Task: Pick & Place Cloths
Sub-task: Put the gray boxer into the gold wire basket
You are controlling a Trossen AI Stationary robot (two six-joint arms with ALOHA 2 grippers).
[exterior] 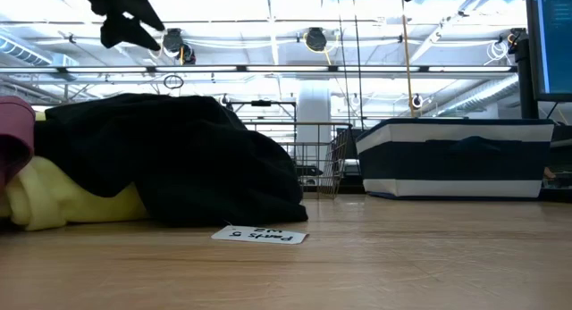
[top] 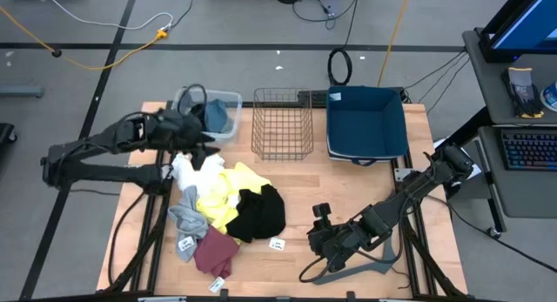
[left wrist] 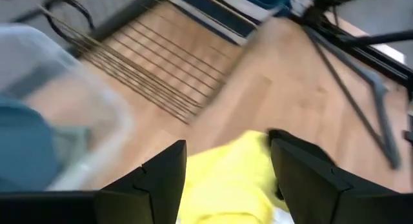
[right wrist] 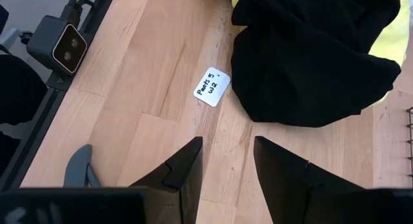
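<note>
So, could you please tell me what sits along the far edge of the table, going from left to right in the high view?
Clear plastic bin holding a blue-grey cloth → wire basket → dark blue fabric bin.

**Wooden tabletop and its load**

The tabletop [top: 348, 193] carries a heap of cloths [top: 222, 211] at its left side, a white tag [top: 278, 244] near the front edge, and three containers along the far edge: clear tub [top: 228, 104], wire basket [top: 283, 124], blue bin [top: 367, 124].
</note>
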